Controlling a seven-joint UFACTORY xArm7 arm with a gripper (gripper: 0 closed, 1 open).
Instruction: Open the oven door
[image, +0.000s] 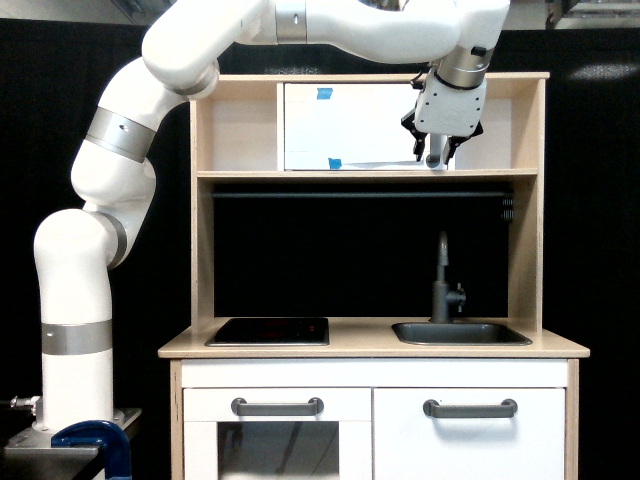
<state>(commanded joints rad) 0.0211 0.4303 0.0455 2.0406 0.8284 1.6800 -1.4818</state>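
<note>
The pincer (434, 153) hangs from the white arm (110, 150) in the upper shelf bay, its two dark fingers pointing down and wide open; it sits in front of the right edge of the oven door (350, 125), and whether the fingers touch anything there — the door's handle shows between them — cannot be told. The oven door is the wide white panel in the top compartment of the toy kitchen, right of an open cubby, lying flush and shut. Two bits of blue tape show on it, one at the top (324, 93) and one at the lower edge (334, 163). Below, the tabletop (370, 349) carries one black hob (269, 331) on the left, one sink (460, 333) on the right and one dark faucet (441, 280) behind it. Two lower doors with horizontal grey handles (277, 406) (470, 408) are cut off by the bottom edge. A blue clamp (95, 440) sits at the arm's base, partly cropped.
</note>
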